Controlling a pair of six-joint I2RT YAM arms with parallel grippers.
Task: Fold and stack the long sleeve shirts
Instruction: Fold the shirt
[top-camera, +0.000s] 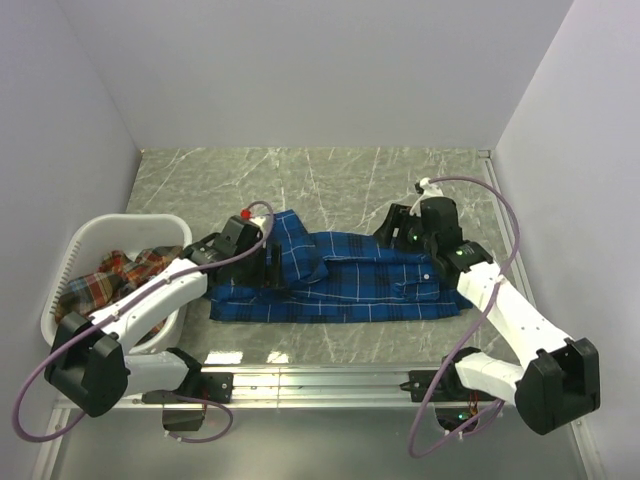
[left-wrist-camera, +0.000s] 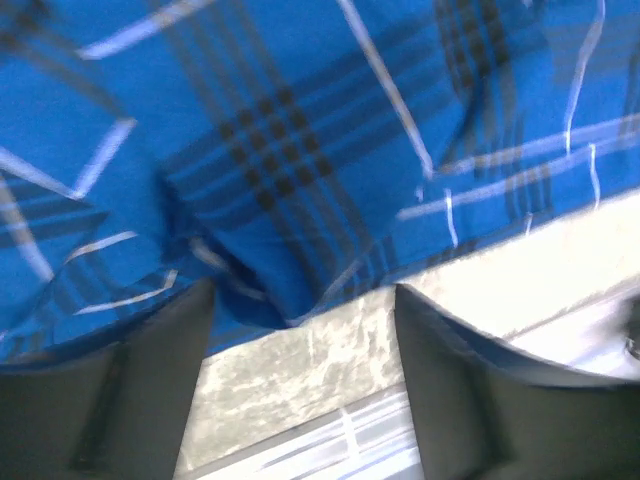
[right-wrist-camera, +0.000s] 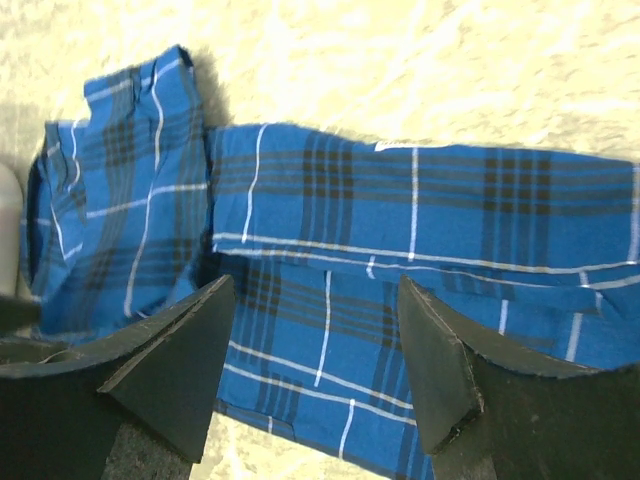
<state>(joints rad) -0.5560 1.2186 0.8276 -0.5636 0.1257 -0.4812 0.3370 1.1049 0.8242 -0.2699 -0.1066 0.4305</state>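
blue shirt (top-camera: 330, 285) lies in a long band mid-table (top-camera: 350, 180) | red plaid shirt (top-camera: 125, 272) in basket (top-camera: 100, 232), far left | left gripper (left-wrist-camera: 300, 300) wide open at blue shirt's edge, gripping nothing | right gripper (right-wrist-camera: 315, 290) wide open above it, empty

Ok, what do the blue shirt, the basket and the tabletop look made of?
Blue shirt: thin woven cloth, probably cotton, matte; it creases softly and lies in flat folds. Basket: white plastic, smooth and slightly shiny, with a stiff moulded rim. Tabletop: grey-green marble look with white veins; real stone or printed laminate, I cannot tell.
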